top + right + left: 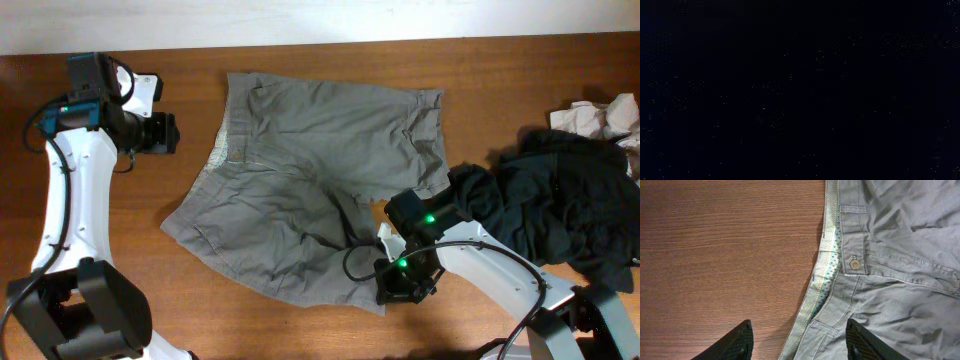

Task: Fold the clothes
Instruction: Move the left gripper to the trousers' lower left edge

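Grey shorts (310, 170) lie spread flat on the wooden table, with the waistband to the left and the legs to the right and front. My left gripper (172, 133) is open and empty, hovering just left of the waistband. In the left wrist view the striped inner waistband and a button (854, 263) of the shorts (900, 255) show between the open fingers (800, 342). My right gripper (398, 285) is down on the front hem of the near leg. The right wrist view is fully black, so its jaws are hidden.
A pile of dark clothes (560, 200) lies at the right, close behind the right arm. A pale crumpled cloth (600, 115) sits at the far right edge. Bare wood (715, 255) lies left of the shorts.
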Robot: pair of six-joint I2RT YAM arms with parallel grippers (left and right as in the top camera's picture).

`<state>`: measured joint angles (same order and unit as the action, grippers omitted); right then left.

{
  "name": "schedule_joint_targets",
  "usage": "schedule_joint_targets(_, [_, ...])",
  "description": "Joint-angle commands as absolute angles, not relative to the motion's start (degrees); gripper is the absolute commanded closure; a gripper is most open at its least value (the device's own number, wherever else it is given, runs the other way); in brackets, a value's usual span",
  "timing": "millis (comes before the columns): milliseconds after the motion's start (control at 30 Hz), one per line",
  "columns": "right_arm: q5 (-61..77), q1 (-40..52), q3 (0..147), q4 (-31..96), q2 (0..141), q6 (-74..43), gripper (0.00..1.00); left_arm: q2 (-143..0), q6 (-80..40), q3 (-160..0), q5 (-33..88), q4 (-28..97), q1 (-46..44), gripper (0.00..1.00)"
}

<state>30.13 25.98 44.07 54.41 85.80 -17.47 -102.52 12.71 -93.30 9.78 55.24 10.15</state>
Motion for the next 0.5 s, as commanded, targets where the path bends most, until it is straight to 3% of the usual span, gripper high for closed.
schedule_joint_targets(0, [36.8,26.3,44.2,54.7,83.1,-16.8,0.96,-101.0,13.8,-93.5,10.8,55.4,10.3,0.41])
schedule_joint_targets(233, [42.4,26.2,49.2,54.2,73.3,-21.2,0.96,-99.5,13.8,-93.5,10.7,57.4,10.3,0.43])
schedule_joint_targets(467, [25.6,26.2,53.7,54.4,67.4,-29.3,0.96,-92.1,12.3,-93.5,9.0,61.6,10.3,0.45])
